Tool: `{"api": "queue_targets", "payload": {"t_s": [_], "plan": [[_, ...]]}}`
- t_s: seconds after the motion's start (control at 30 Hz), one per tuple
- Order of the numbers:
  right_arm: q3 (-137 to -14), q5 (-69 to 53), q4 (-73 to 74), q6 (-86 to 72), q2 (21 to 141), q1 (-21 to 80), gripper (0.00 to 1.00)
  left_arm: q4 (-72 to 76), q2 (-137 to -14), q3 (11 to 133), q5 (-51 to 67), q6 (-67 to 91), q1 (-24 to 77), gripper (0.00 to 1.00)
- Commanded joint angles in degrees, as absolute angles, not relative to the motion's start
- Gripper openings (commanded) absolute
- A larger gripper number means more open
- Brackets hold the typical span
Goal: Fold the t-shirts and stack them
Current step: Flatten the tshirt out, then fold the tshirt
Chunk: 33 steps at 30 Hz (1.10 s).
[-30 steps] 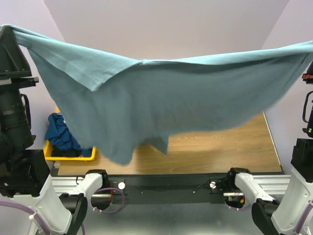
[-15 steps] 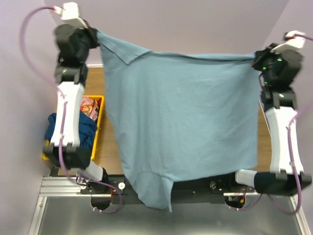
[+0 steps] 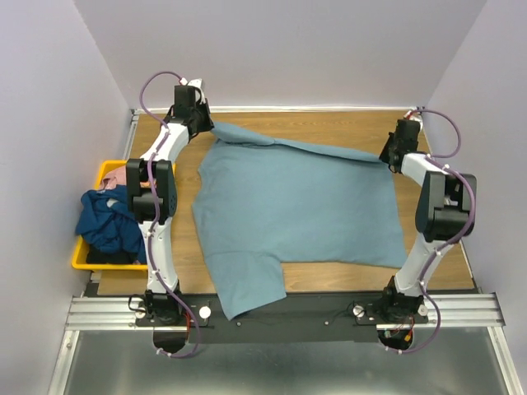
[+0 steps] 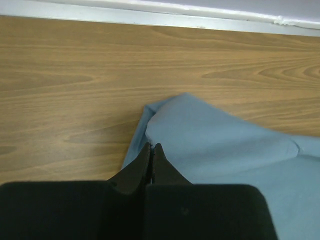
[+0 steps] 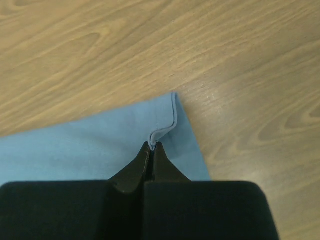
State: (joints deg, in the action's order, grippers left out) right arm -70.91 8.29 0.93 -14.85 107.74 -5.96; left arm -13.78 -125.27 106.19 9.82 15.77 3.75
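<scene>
The light blue-grey t-shirt [image 3: 296, 206] lies spread over the wooden table, one sleeve hanging past the near edge. My left gripper [image 3: 207, 125] is shut on its far left corner [image 4: 165, 125], which is folded over on itself. My right gripper [image 3: 387, 155] is shut on the far right corner, pinching the hem [image 5: 162, 132]. A dark navy t-shirt [image 3: 107, 222] sits bunched in the yellow bin, with a bit of pink cloth [image 3: 119, 175] behind it.
The yellow bin [image 3: 111, 262] stands on the table's left end beside the left arm. A metal rail [image 3: 280, 313] runs along the near edge. Purple walls close in the table at the back and both sides.
Both arms have swung down and away from the camera, laying the light blue-grey t-shirt from hanging in the air flat onto the table. Both grippers kept their hold.
</scene>
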Motion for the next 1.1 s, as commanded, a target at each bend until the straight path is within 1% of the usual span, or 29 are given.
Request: {"api": "queue_targets", "payload": {"t_s": [0.0, 0.1, 0.23, 0.53, 0.8, 1.07], "plan": [[-76.45, 10.55, -3.78, -13.71, 111.79, -7.03, 0.01, -10.20, -126.20, 109.34, 13.09, 17.66, 3.34, 0.00], [-78.13, 10.28, -3.78, -13.36, 114.69, -7.21, 0.01, -10.02, -126.56, 108.90, 13.80, 18.81, 3.43, 0.00], [-79.01, 9.67, -3.69, -13.62, 115.58, -7.56, 0.01, -10.11, -123.59, 106.00, 14.15, 20.56, 3.43, 0.00], [-75.85, 11.33, -2.90, -13.97, 109.69, -8.09, 0.01, -13.62, -111.02, 94.84, 9.76, 25.40, 3.43, 0.00], [-72.87, 12.13, -0.18, -15.03, 105.74, -8.09, 0.01, -13.80, -102.75, 82.37, 11.69, 27.24, 3.43, 0.00], [-66.63, 12.21, 2.46, -16.96, 102.31, -8.09, 0.01, -12.92, -93.35, 71.20, 11.95, 28.91, 3.43, 0.00]]}}
